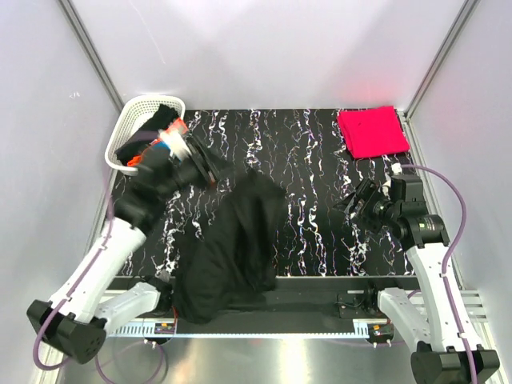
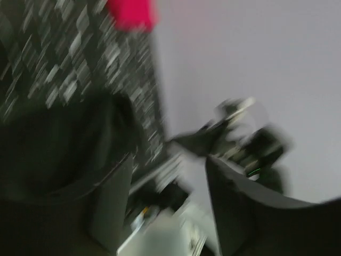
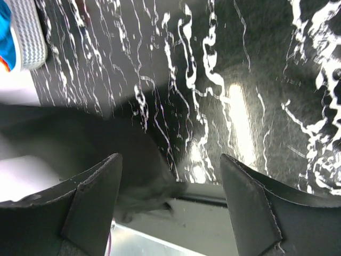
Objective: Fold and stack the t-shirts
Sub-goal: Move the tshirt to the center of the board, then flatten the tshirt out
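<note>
Left claw (image 1: 218, 170) sits at about 10 o'clock from the desk's centre, at the upper edge of the black t-shirt (image 1: 236, 248). In its own badly blurred view its fingers (image 2: 112, 208) stand apart with nothing between them, so it reads as released, with dark cloth crowding the left finger. Right claw (image 1: 346, 210) hangs at 3 o'clock, spread wide and empty over bare desk (image 1: 312, 160).

The black t-shirt lies as a long, rumpled band from the centre toward 7 o'clock, and its lower end spills over the near desk edge. Open marbled surface runs from 12 to 4 o'clock. The pinkish-red t-shirt (image 1: 372, 132), a flat folded square, fills the 1 o'clock corner close to the side wall. The white lattice basket (image 1: 132, 120) sits in the 10 o'clock corner and holds heaped cloth (image 1: 160, 120) in black, orange and blue.

Only the top view shows the whole layout. The right wrist view adds the desk's glossy surface with white veining, the near rim, a soft fold of black t-shirt (image 3: 122, 160) at 7 o'clock and a basket (image 3: 26, 37) corner at 10 o'clock. The left wrist view catches the pinkish-red t-shirt (image 2: 130, 13) at 12 o'clock.
</note>
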### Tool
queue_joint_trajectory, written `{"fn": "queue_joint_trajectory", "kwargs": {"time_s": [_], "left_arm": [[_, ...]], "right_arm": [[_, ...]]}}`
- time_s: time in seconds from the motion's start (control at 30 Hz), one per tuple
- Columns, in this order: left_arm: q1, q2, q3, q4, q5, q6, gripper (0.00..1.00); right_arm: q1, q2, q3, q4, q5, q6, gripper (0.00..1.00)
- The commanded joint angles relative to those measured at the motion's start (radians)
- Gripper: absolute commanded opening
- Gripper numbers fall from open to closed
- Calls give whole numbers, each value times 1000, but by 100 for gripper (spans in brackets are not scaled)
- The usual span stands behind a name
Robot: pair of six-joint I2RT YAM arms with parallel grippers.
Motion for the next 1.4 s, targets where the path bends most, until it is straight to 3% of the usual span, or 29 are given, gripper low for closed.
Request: {"fn": "queue_joint_trajectory", "kwargs": {"time_s": [0.0,0.07,0.13,0.17,0.37,0.47,0.6,0.73,0.87,0.9,1.1,1.3,1.37], "left_arm": [[-118,-172,-204,-58,39,26,70],[-137,-244,-280,-194,-4,64,81],[-138,-278,-298,-305,-53,130,86],[-140,-309,-311,-397,-110,152,98],[-140,-303,-423,-555,-257,152,99],[-141,-219,-468,-600,-342,109,99],[-138,-116,-503,-609,-400,56,97],[-137,-58,-549,-580,-463,37,82],[-123,-4,-594,-496,-390,48,62],[-120,2,-597,-484,-382,52,48],[-54,41,-543,-457,-339,167,0],[-51,116,-436,-454,-255,298,0],[-49,153,-404,-457,-218,339,0]], "right_arm": [[7,0,-25,-32,-76,-25,80],[14,4,-46,-32,-113,-21,79],[35,30,-60,-24,-154,-21,78],[53,41,-66,-21,-179,-24,77],[304,179,-77,91,-162,40,80],[424,322,-28,149,-101,68,82],[494,518,34,264,-69,97,82],[498,658,87,332,-18,125,80],[495,765,168,353,75,108,73],[492,802,179,363,82,105,69],[399,958,241,393,71,127,60],[373,1096,362,407,37,91,55],[371,1127,405,406,27,94,47]]}}
